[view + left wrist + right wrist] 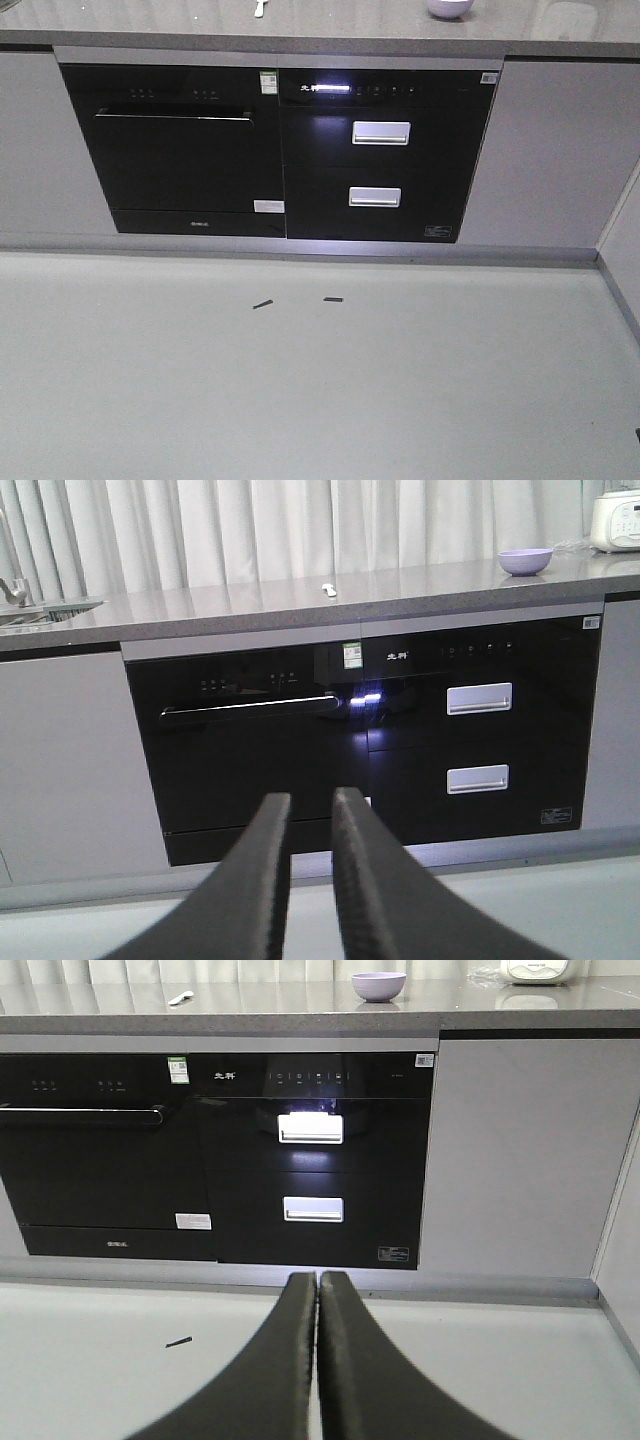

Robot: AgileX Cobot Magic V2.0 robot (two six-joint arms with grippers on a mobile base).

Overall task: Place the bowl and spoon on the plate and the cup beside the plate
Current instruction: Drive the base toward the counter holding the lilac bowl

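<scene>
Left claw [310, 800]: the black fingers stand slightly parted with a narrow gap, released, nothing between them. Right claw [318, 1278]: the fingers are pressed together, clenched on nothing. Both hang low in front of the black built-in appliances [200, 1150].

The small round lilac plastic bowl [525, 561] stands on the grey stone surface [250, 605], toward its right. Its inside cannot be seen. The short pale plastic spoon [329, 590] lies on the surface left of the bowl, well apart from it.

A green-and-white sticker [178, 1068] sits on the left appliance's top band. The brand characters [222, 1076] beside it and a white label [193, 1221] lower down are too small to read.
</scene>
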